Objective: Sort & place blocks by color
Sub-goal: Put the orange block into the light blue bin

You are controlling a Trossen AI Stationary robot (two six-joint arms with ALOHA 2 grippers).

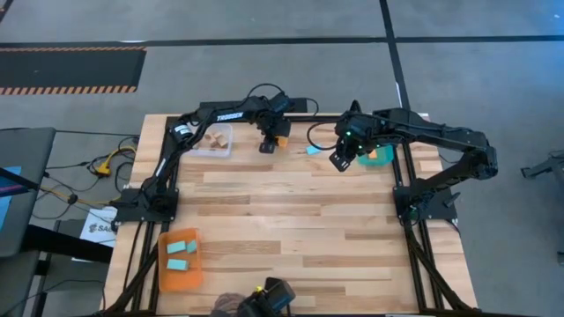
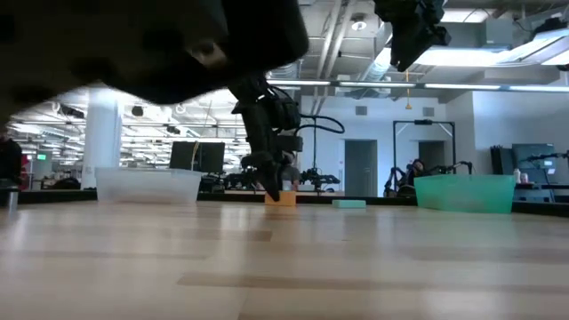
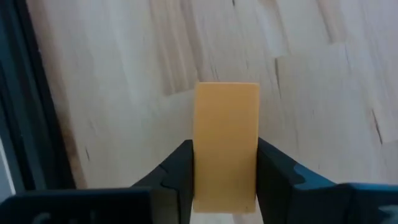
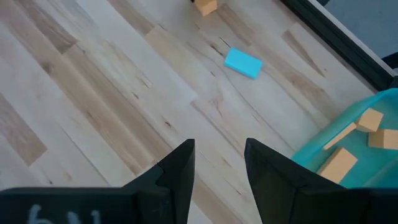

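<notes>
Blocks: 1 orange point(image 3: 226, 146) on table, between left gripper point(image 3: 225, 186) jaws, touching | 1 blue point(image 4: 242, 63) loose nearby | 3 blue in orange tray point(image 1: 165, 275) | at least 4 orange in teal tray point(image 4: 323, 146) | right gripper point(image 4: 219, 180) part open, empty, raised.

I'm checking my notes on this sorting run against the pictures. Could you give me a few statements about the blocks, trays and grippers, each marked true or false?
1. The left gripper has its fingers on either side of an orange block. True.
2. A light blue block lies loose on the table. True.
3. The right gripper holds a blue block. False: nothing is between its fingers, and it hangs above the table beside the teal tray.
4. The teal tray holds blue blocks. False: it holds orange ones.
5. The orange tray holds light blue blocks. True.
6. The clear tray sits at the table's near edge. False: it sits at the far edge.
</notes>
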